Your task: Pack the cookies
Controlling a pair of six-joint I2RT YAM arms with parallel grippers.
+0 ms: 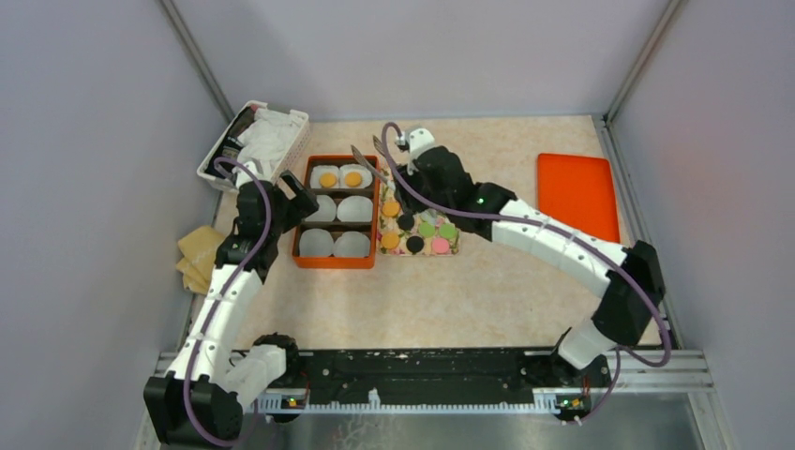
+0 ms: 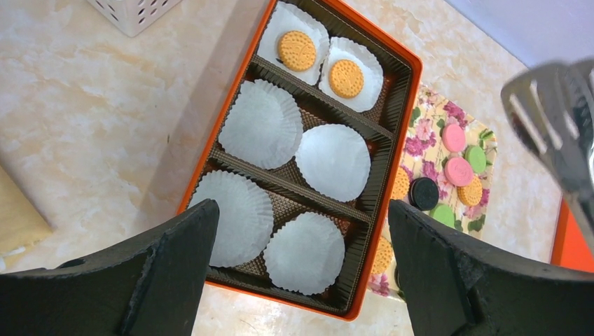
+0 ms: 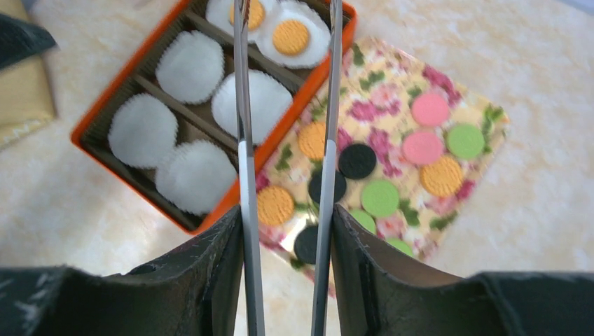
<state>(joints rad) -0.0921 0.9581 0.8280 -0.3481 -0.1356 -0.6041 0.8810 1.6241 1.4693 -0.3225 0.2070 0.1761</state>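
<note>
Desk (image 1: pixel 506 291): marbled beige, with the orange box (image 1: pixel 333 263) at centre.
Cookies (image 3: pixel 380 197): most lie on the floral tray (image 3: pixel 378 77), at 3 o'clock of the box; two orange ones sit in paper cups (image 2: pixel 368 61) at its 12 o'clock end.
Handling: likely light, stiff and crumbly; pinch gently across opposite edges.
Left tool (image 2: pixel 301 206): spread wide, holding nothing, over the box's 9 o'clock edge.
Right tool (image 3: pixel 286 213): clamped on tongs (image 3: pixel 242 140); blades apart, nothing between them.

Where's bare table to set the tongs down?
Bare: the wide near strip of table before the orange box and floral tray; also between tray and orange lid, partly under the right arm. Crowded: white basket, box, tray.
</note>
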